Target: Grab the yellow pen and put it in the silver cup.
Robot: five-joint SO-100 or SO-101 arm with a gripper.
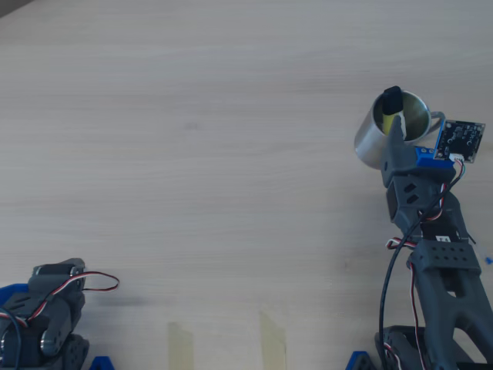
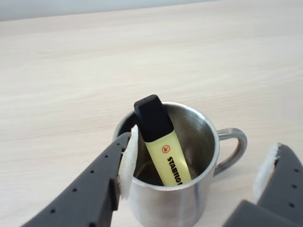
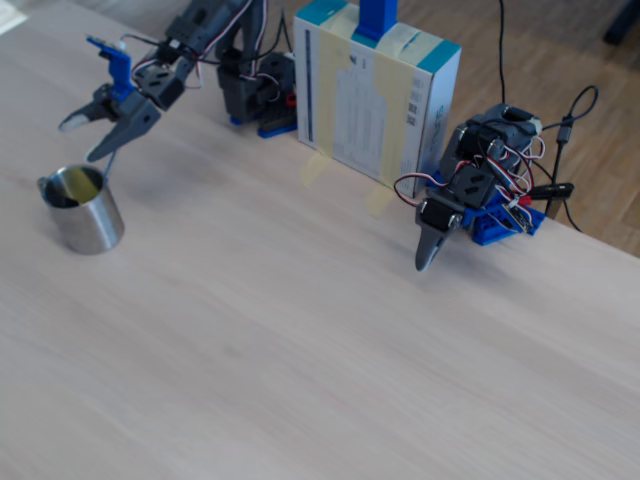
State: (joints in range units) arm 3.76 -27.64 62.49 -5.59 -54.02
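The yellow pen point(image 2: 163, 146) stands tilted inside the silver cup point(image 2: 165, 208), black cap up and poking above the rim. In the overhead view the cup point(image 1: 373, 139) is at the right with the pen point(image 1: 393, 102) in it. My gripper point(image 2: 199, 165) is open just above and behind the cup. One white-padded finger point(image 2: 129, 161) is at the rim beside the pen and the other point(image 2: 265, 172) is out past the handle. Neither finger touches the pen. The fixed view shows the gripper point(image 3: 80, 139) open above the cup point(image 3: 88, 222).
A second, idle arm sits at the bottom left of the overhead view point(image 1: 46, 316) and at the right of the fixed view point(image 3: 470, 200). A white and blue box point(image 3: 375, 95) stands taped at the table's far edge. Tape strips point(image 1: 181, 343) lie near the far edge.
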